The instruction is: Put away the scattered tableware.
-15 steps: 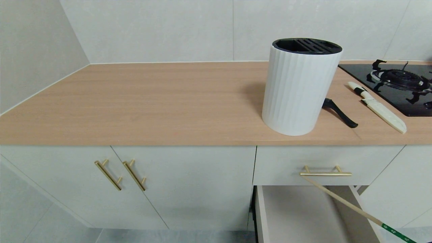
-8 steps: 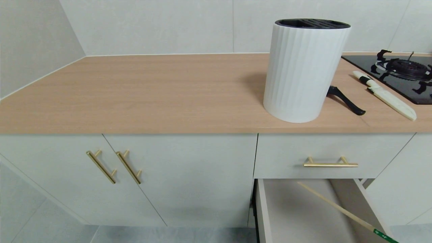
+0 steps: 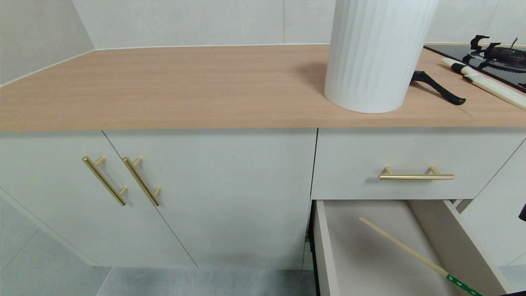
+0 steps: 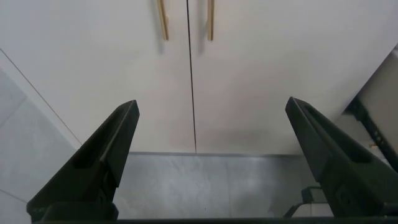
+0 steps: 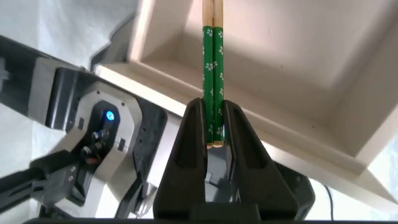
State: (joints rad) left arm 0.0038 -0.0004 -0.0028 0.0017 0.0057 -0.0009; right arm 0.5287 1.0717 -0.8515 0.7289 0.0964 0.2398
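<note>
Kitchen: wooden countertop (image 3: 164, 90), gas hob (image 3: 499, 52), cabinets (image 3: 213, 193)

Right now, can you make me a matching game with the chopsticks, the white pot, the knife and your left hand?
Things: 1 chopsticks; 2 white pot; 3 knife; 4 left hand.
States: A open and empty; B standing on the countertop; C pinched in the right hand over the open drawer; D lying beside the stove.
Pairs: 1-C, 2-B, 3-D, 4-A.

The open drawer (image 3: 324, 246) admits entry from above, though chopsticks (image 3: 411, 250) slant across it. On the table (image 3: 164, 90), the white holder (image 3: 376, 53) blocks the right; leftward lies open.
</note>
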